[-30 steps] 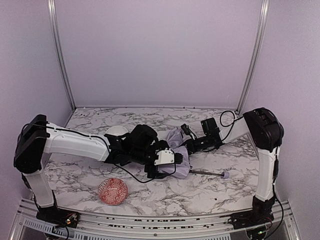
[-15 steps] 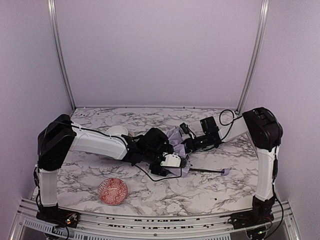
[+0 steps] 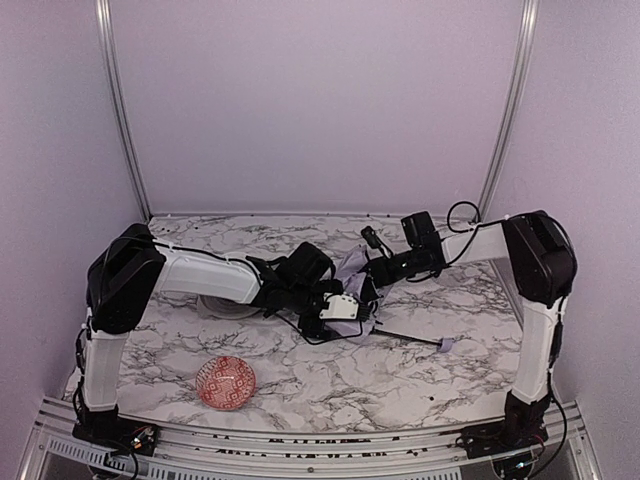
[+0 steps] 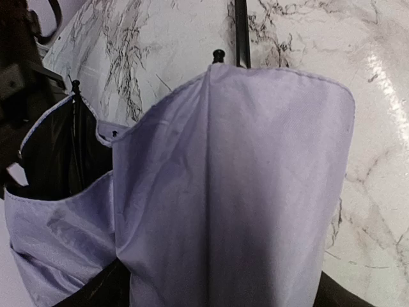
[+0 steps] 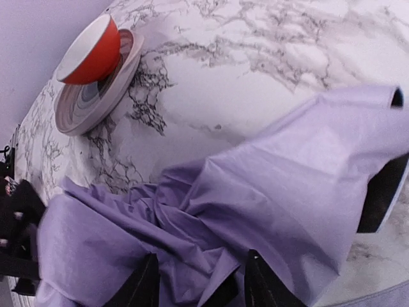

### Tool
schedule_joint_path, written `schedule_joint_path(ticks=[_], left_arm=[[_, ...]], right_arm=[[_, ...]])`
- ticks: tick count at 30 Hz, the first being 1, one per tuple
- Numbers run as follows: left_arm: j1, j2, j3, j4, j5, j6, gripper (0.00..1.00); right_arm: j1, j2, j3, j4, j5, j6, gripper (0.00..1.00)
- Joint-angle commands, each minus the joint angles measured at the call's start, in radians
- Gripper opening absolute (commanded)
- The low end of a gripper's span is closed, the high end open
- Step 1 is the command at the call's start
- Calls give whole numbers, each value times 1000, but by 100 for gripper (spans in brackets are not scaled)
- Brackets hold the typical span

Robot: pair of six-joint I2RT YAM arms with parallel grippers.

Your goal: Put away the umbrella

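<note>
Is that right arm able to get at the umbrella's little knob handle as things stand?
Probably yes: the knob handle lies uncovered, with bare tabletop between it and the right gripper.

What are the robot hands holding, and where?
The right gripper is part open at a bunch of the umbrella's purple cloth, not the stick or knob. The left gripper has cloth in it too, but a real grip can't be told.

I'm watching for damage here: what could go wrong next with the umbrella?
The umbrella fabric sits between both arms; opposite pulls could tear it or bend the thin shaft. The left arm lies over the plate holding a red bowl; a sweep could knock them.
</note>
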Motion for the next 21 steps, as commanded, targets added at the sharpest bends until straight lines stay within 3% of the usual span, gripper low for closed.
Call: schedule_joint_path(ticks=[1, 9, 14, 21], left_arm=[[13, 61, 17, -127, 57, -12, 81], [13, 110, 104, -288, 115, -2, 77], [11, 110, 121, -302, 120, -12, 74], [1, 115, 127, -301, 83, -11, 73]], right_arm=[[-4, -121, 131, -162, 222, -38, 49], [-74, -74, 289, -413, 763, -21, 59], [-85, 57, 411, -524, 780, -1, 66], [-64, 133, 417, -511, 695, 28, 69]])
